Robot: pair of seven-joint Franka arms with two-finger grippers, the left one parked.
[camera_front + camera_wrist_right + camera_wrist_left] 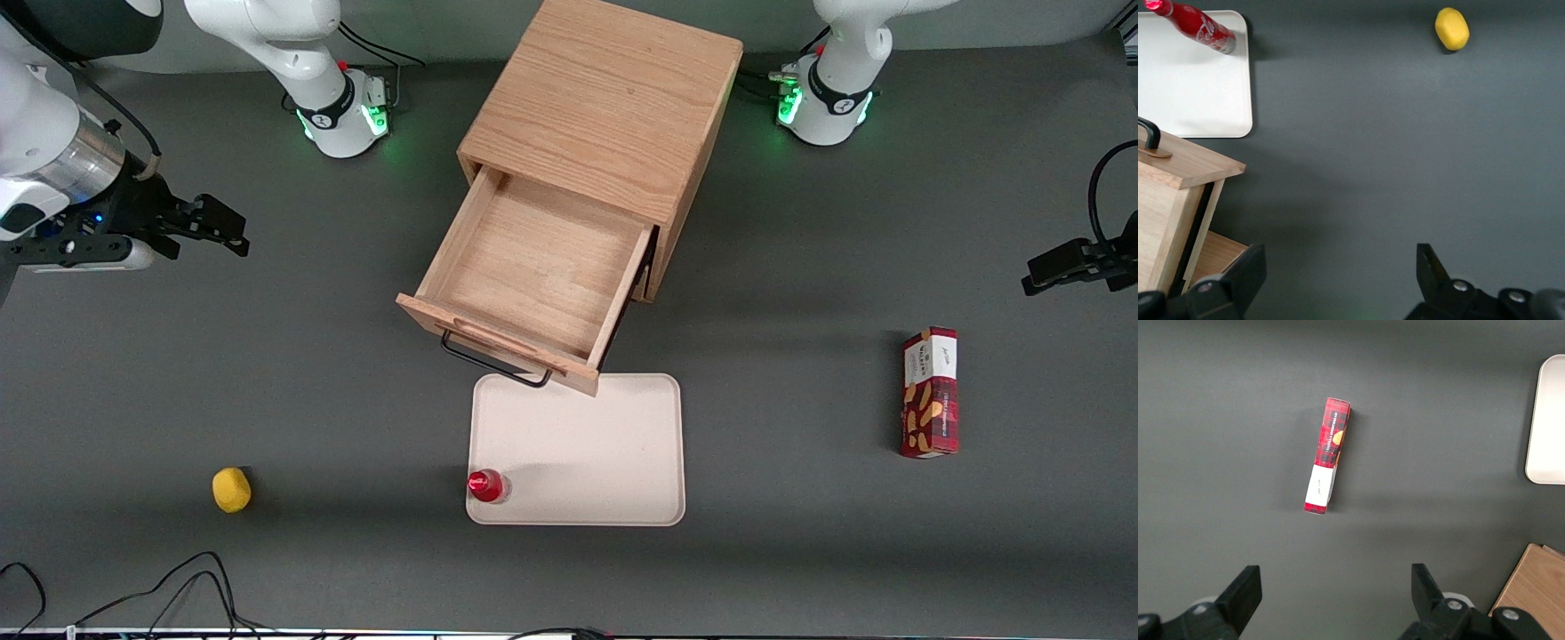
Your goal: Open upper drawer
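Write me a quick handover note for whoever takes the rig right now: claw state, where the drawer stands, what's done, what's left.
Claw: open, holding nothing, well clear of the cabinet toward the working arm's end of the table.
Upper drawer: pulled far out, plain wood interior with nothing in it, black wire handle hanging over the edge of the white tray.
On the tray: a red bottle, upright at one of the tray's corners nearer the camera. On the table: a yellow lemon and a red snack box.
Done: the drawer is open.
Left: nothing on the drawer, as far as I can judge.

Upper drawer (533,267): light oak, black wire handle, pulled fully out, interior bare; gripper (218,227) well apart.
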